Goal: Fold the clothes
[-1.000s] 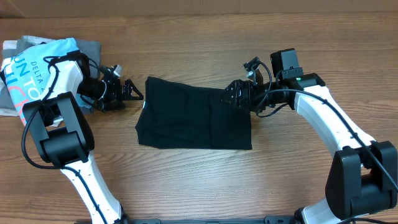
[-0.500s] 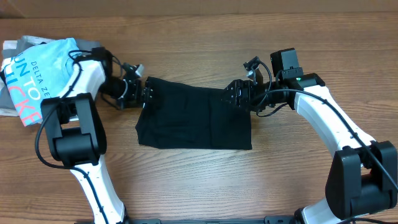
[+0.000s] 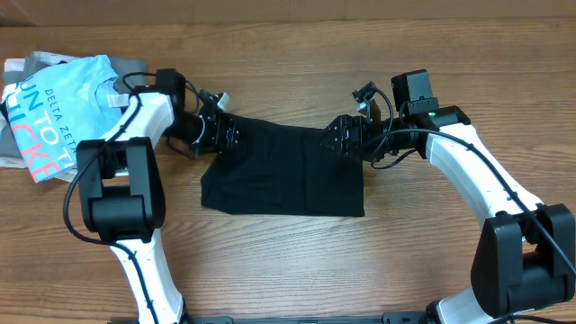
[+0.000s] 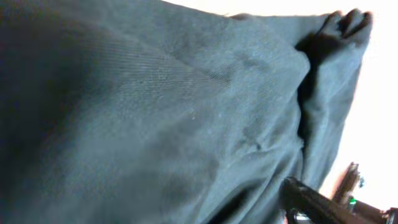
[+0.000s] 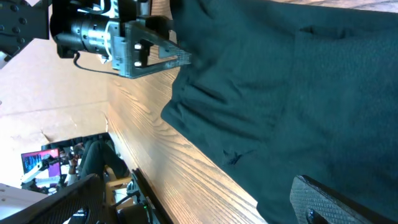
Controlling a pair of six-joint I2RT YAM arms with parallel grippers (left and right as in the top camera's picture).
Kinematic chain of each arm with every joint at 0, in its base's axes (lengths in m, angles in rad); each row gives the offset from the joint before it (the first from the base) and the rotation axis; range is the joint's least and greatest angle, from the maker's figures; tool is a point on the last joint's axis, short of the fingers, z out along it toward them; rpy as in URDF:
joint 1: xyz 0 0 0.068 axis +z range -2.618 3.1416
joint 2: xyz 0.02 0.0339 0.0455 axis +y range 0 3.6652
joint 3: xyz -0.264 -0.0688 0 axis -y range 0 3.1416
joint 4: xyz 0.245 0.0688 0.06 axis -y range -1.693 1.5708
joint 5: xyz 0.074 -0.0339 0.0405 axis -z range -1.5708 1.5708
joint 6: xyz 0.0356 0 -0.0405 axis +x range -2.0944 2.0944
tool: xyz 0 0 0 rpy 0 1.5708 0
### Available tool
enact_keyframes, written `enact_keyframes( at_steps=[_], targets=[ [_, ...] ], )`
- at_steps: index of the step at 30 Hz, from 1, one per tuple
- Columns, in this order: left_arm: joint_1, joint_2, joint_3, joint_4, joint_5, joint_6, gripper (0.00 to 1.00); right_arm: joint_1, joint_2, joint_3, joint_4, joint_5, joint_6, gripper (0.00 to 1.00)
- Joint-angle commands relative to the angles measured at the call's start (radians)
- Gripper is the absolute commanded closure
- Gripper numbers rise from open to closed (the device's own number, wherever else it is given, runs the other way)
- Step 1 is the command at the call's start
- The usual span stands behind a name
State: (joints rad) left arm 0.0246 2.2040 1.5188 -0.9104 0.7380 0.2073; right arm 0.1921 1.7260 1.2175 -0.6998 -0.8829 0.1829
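A light-blue printed T-shirt (image 3: 67, 94) lies at the far left of the wooden surface (image 3: 297, 261), overlapping a grey folded shirt (image 3: 45, 60) beneath it.

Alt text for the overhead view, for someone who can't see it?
A black T-shirt folded to a rectangle lies on the table; the left gripper is at its top-left corner, the right gripper at its top-right. A light-blue shirt lies on a grey one, far left.

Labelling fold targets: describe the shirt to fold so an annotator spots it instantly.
On the middle of the wooden table, between the left gripper and right gripper, lies a flat black T-shirt. Unlike the light-blue printed shirt and grey shirt piled at the table's left end, it is plain and dark.
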Motion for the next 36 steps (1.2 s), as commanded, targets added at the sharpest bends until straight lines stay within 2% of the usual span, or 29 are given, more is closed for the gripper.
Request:
enact_keyframes(
  at_steps=[1, 3, 5, 9, 16, 20, 28, 36],
  targets=[
    [-0.043, 0.132, -0.077, 0.004, -0.230, -0.006, 0.36, 0.003, -0.006, 0.011, 0.002, 0.000, -0.008, 0.00],
    [-0.048, 0.132, -0.077, 0.003, -0.257, -0.014, 0.54, 0.003, -0.006, 0.011, 0.002, 0.001, -0.008, 0.00],
    [-0.053, 0.132, -0.077, 0.003, -0.282, -0.035, 0.66, 0.003, -0.006, 0.011, 0.002, 0.000, -0.008, 0.00],
    [-0.052, 0.132, -0.077, 0.003, -0.297, -0.057, 0.96, 0.003, -0.006, 0.011, 0.002, 0.000, -0.008, 0.00],
    [-0.043, 0.132, -0.058, -0.056, -0.504, -0.136, 0.96, 0.003, -0.006, 0.011, -0.011, 0.016, -0.008, 0.00],
    [0.006, 0.132, 0.044, -0.171, -0.594, -0.144, 0.96, 0.003, -0.006, 0.011, -0.048, 0.103, -0.008, 0.00],
    [0.116, 0.131, 0.299, -0.372, -0.637, -0.156, 0.96, 0.003, -0.006, 0.011, -0.068, 0.137, -0.007, 0.00],
    [0.115, 0.131, 0.577, -0.601, -0.636, -0.190, 0.96, 0.003, -0.003, 0.011, -0.029, 0.350, 0.057, 0.00]
  ],
)
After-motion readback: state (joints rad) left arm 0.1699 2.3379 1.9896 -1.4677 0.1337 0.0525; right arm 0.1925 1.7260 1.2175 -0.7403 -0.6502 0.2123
